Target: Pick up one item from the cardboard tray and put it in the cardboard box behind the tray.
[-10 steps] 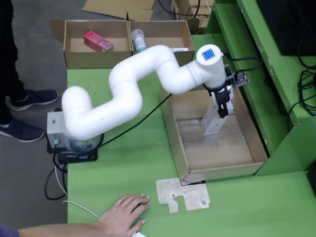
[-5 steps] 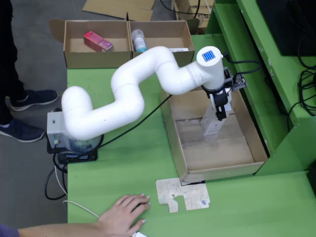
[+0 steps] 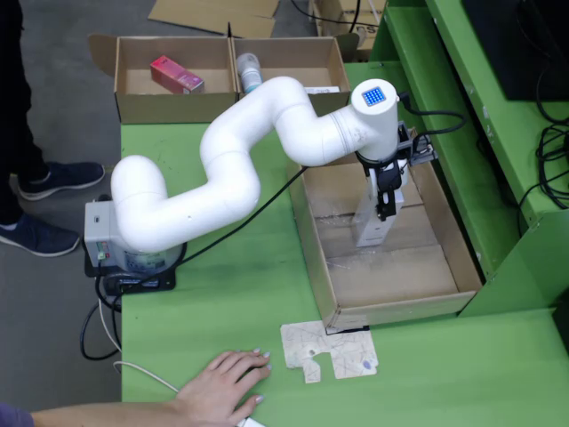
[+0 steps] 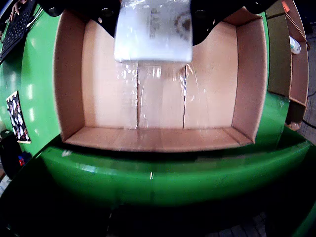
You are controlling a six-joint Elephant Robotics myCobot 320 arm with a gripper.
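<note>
Gripper [image 3: 384, 206] clamped on white packet [image 4: 153, 32], held above floor of cardboard tray [image 3: 462, 258], clear of its walls. Cardboard box [image 3: 133, 102] behind tray holding pink carton [image 3: 176, 74] and a bottle [image 3: 250, 71]. Hand [image 3: 222, 378] flat on green table [image 3: 240, 294]

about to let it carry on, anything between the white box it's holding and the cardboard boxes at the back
Nothing visible blocks it. The gripper holds the white box above the tray floor; the green table toward the back boxes shows only the robot's own arm.
</note>
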